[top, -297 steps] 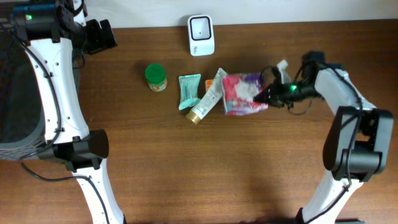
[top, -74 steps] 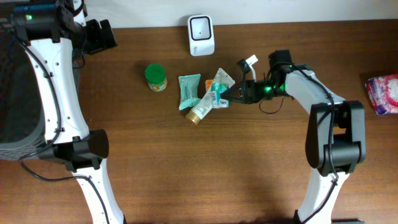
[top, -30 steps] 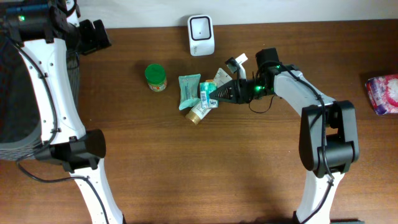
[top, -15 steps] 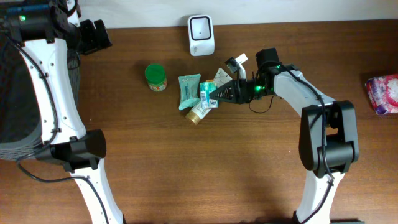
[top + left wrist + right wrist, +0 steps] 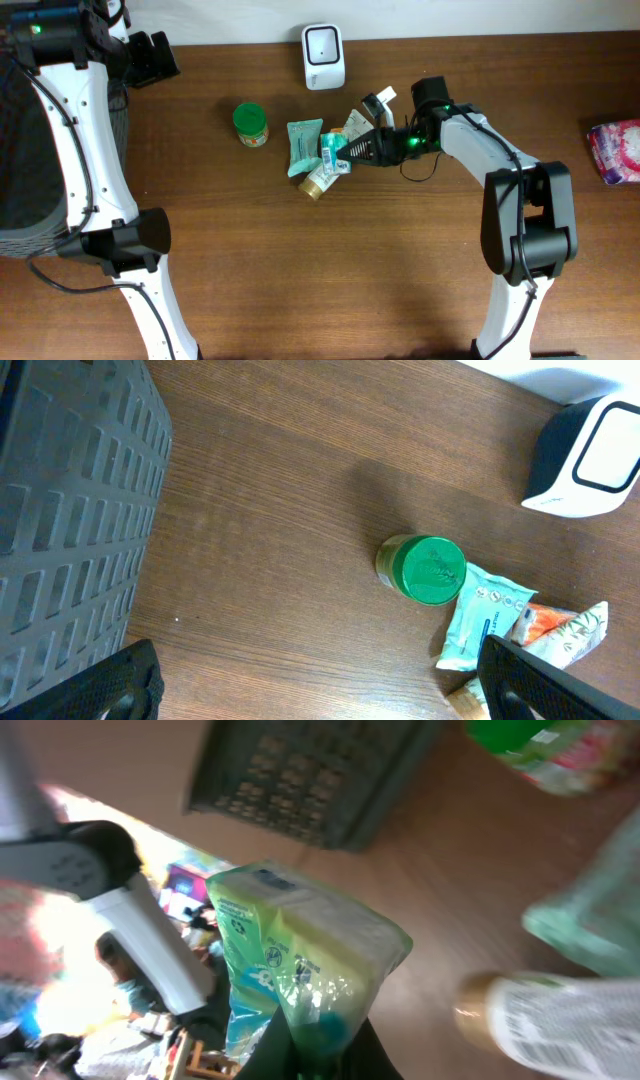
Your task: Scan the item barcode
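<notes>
My right gripper [image 5: 352,155] is shut on a small green and teal packet [image 5: 333,156], holding it just above the pile of items in mid-table. In the right wrist view the packet [image 5: 300,955] stands up from between the dark fingers of that gripper [image 5: 318,1048]; no barcode shows on it. The white scanner [image 5: 323,56] with its dark window stands at the table's back edge, apart from the packet. My left gripper [image 5: 150,58] hangs open and empty at the back left, its fingertips [image 5: 125,685] wide apart over bare wood.
A green-lidded jar [image 5: 250,124], a teal pouch [image 5: 303,146], a tube [image 5: 320,180] and an orange-and-white packet [image 5: 355,124] lie around the held packet. A pink packet [image 5: 615,152] lies at the far right edge. A dark grey basket [image 5: 70,510] stands at the left.
The pink packet went from the pile to the far right edge. My right gripper took the green packet and moved it left. My right gripper is moving now.
</notes>
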You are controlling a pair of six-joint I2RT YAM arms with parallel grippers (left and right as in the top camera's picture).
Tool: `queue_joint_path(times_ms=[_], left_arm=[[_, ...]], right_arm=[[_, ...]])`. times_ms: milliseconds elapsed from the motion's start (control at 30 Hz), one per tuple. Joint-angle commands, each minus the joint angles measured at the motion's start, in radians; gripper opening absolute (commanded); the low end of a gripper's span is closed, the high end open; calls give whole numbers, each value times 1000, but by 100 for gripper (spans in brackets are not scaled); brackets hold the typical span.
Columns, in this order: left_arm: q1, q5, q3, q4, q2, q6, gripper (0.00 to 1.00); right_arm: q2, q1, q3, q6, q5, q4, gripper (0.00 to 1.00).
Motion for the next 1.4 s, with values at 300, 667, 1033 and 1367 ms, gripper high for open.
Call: queue_joint_path(times_ms=[300, 667, 1033, 1367], left_arm=[[3, -10, 12, -1, -37, -2, 99], [3, -10, 12, -1, -37, -2, 99], [3, -10, 12, -1, -37, -2, 99], [3, -10, 12, -1, -37, -2, 99]], right_arm=[[-5, 5, 88, 303, 784, -167, 4], [-19, 209, 352, 110, 1854, -31, 4], [155, 266, 352, -270, 1711, 738, 4], [209, 266, 352, -787, 1632, 850, 4]])
